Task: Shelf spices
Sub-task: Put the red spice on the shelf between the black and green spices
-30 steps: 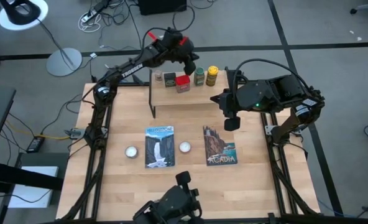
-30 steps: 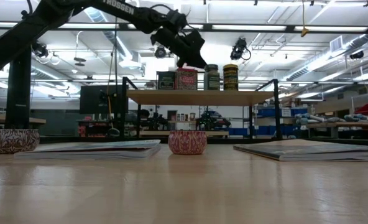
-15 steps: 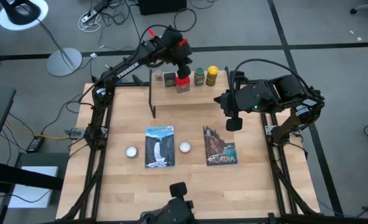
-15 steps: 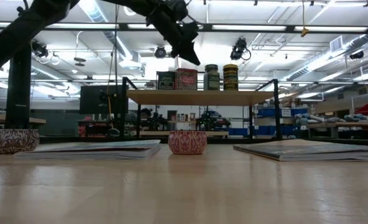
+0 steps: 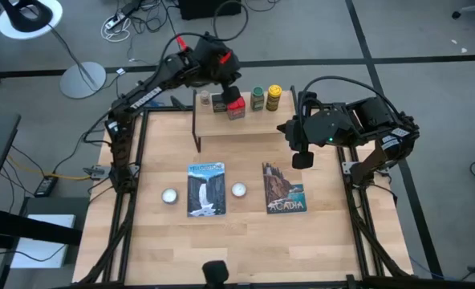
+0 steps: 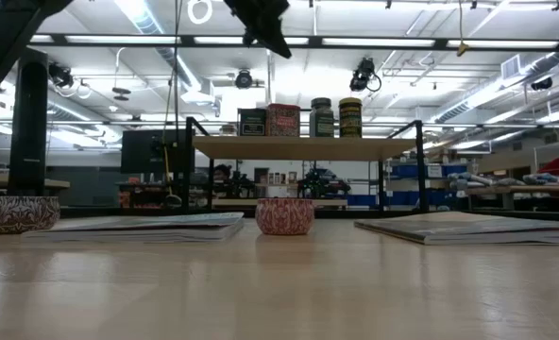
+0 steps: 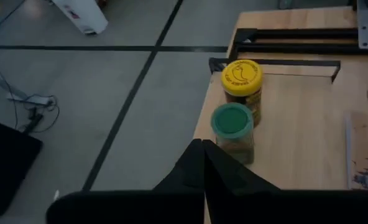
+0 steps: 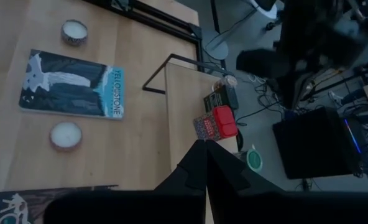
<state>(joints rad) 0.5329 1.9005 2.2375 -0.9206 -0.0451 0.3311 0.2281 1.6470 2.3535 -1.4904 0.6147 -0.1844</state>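
While both hands [image 5: 230, 91] [image 5: 298, 159] stay shut and empty, five spices [image 5: 236, 108] line the shelf [image 5: 245, 124].

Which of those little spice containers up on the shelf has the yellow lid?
The jar with the yellow cap, at the right end of the row on the shelf. Its neighbour is a green jar; then come the red tin and a dark tin.

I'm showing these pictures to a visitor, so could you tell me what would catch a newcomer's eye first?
Probably the row of spice containers on the shelf at the table's far edge, the red tin brightest among them. Next, the left gripper raised above that row, fingers shut and empty, and the two picture books lying mid-table.
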